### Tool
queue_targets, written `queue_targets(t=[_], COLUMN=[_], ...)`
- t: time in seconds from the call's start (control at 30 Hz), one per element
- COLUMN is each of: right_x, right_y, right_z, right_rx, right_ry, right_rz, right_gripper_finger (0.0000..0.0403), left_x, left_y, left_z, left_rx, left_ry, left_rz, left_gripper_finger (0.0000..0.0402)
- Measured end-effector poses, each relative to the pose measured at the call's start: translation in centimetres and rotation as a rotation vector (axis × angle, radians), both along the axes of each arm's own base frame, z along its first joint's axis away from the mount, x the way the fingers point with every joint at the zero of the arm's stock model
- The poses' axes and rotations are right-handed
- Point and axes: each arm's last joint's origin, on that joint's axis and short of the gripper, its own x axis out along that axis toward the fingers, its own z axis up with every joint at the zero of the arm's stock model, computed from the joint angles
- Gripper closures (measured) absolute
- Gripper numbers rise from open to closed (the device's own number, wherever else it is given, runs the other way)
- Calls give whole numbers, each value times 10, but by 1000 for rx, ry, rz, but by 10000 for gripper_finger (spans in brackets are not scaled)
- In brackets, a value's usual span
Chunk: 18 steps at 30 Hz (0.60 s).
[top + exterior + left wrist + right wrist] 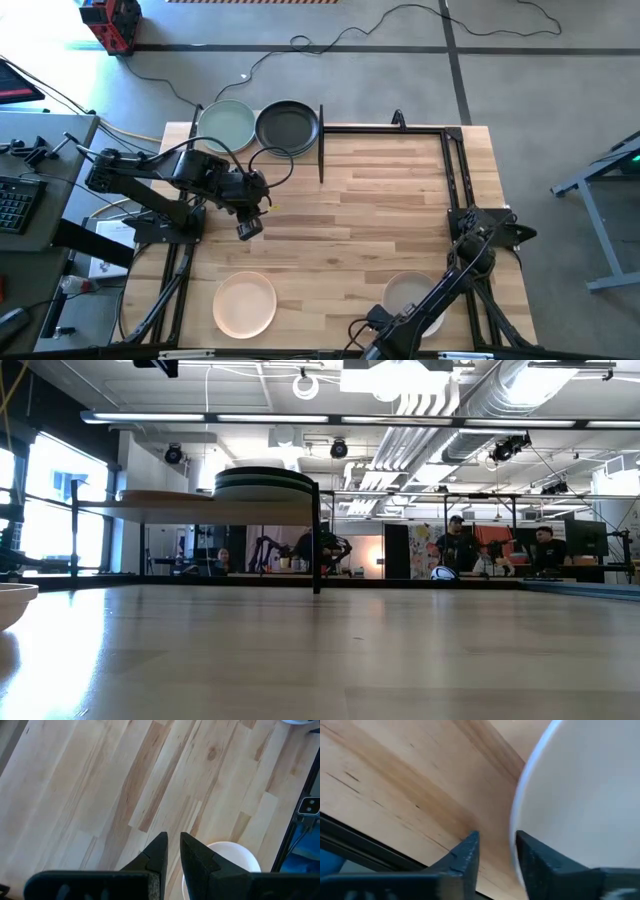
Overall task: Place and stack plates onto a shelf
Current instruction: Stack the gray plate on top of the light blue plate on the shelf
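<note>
Currently the shelf (322, 140) sits at the far left corner of the wooden table (380, 200), carrying a pale green plate (226, 125) and a black plate (287, 127) side by side. From the low view, plates are stacked several deep on the shelf board (200, 505), raised on thin black legs.

Left gripper (247, 228) hangs over bare tabletop, between the shelf and the peach-pink plate (245, 303) at the near left edge. Its fingers (157, 855) are nearly closed, narrow gap, holding nothing; the plate rim shows just past them in the left wrist view.

Right gripper (495, 852) is low at the near right edge, by the white plate (408, 293). Fingers slightly apart, one on bare wood, the other over the plate's edge (517, 810). Cannot tell whether it actually touches the rim. Arm body covers part of that plate from above.
</note>
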Motion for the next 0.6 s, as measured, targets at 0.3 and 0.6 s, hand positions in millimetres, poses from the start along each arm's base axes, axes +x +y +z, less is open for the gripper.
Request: queue_targets(t=[0.3, 0.6], right_x=[-4, -3], right_y=[-6, -20], right_z=[3, 36], right_rx=[-29, -9], right_ry=[48, 11], right_rz=[23, 97], right_gripper_finger=[396, 402], left_x=[0, 1], left_y=[0, 6], left_z=[0, 0], left_rx=[-3, -21], left_ry=[0, -1], left_rz=[8, 77], left_gripper_finger=[360, 360])
